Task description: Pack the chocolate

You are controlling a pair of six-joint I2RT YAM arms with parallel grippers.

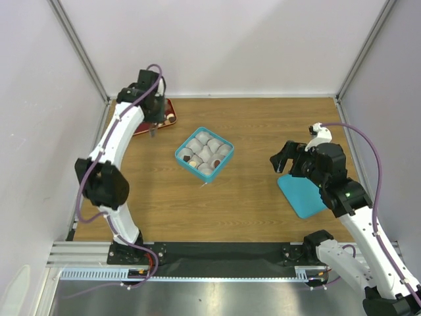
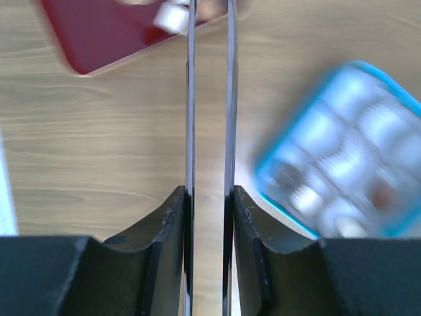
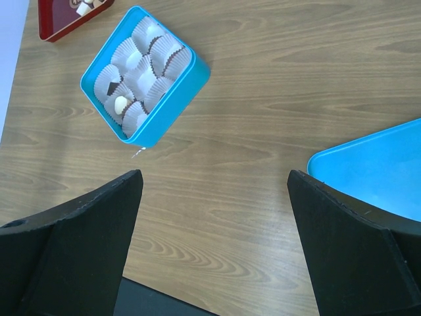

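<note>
The teal box [image 1: 204, 153] sits mid-table, filled with white paper cups. A dark chocolate [image 3: 113, 85] and a light tan chocolate [image 3: 120, 104] lie in its cups. More pieces rest on the red tray [image 1: 148, 125] at the back left. My left gripper [image 1: 157, 121] hangs over the tray's front edge. Its long thin fingers [image 2: 191, 99] stand parallel with a narrow gap, and their tips run out of the top of the left wrist view. My right gripper [image 1: 284, 162] is wide open and empty [image 3: 214, 174], to the right of the box.
The teal lid [image 1: 301, 194] lies flat at the right, partly under my right arm, and also shows in the right wrist view [image 3: 375, 171]. White walls close the table at the back and both sides. Bare wood lies between box and lid.
</note>
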